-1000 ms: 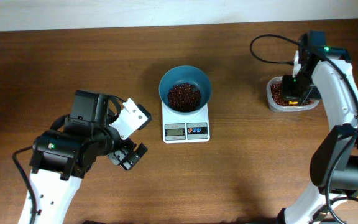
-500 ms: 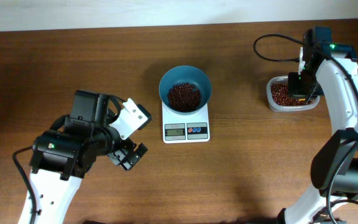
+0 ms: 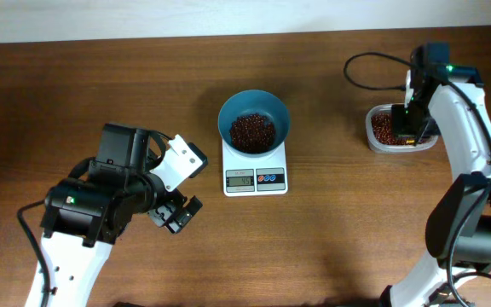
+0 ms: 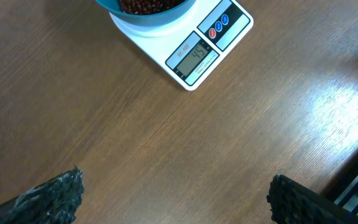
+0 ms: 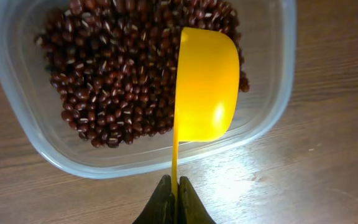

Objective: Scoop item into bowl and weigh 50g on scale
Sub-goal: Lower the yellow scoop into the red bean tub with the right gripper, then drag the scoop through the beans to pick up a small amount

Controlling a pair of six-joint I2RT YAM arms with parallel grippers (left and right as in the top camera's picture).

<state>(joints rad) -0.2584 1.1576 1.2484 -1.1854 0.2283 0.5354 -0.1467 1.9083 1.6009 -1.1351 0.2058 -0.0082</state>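
- Lying in two heaps, the beans are filling most of a clear tub at the right end of the counter, while a smaller share is sitting in the teal bowl.
- That bowl is resting on the white scale, whose display appears to be showing a figure beginning with 45, the last digit being unclear.
- Directly over the tub's right half, a yellow scoop is hanging tipped on its side and looking empty, its thin handle running straight back from the cup.
- The right pincer is clenching that handle at its tail end, so the beans are lying just ahead of and below it.
- The bowl is sitting well apart to this pincer's left, a sideways carry across the counter.
- The left pincer is hovering released near the scale's front-left, gripping nothing.
- Judging by position, the right arm is the one placed to dip and top up.
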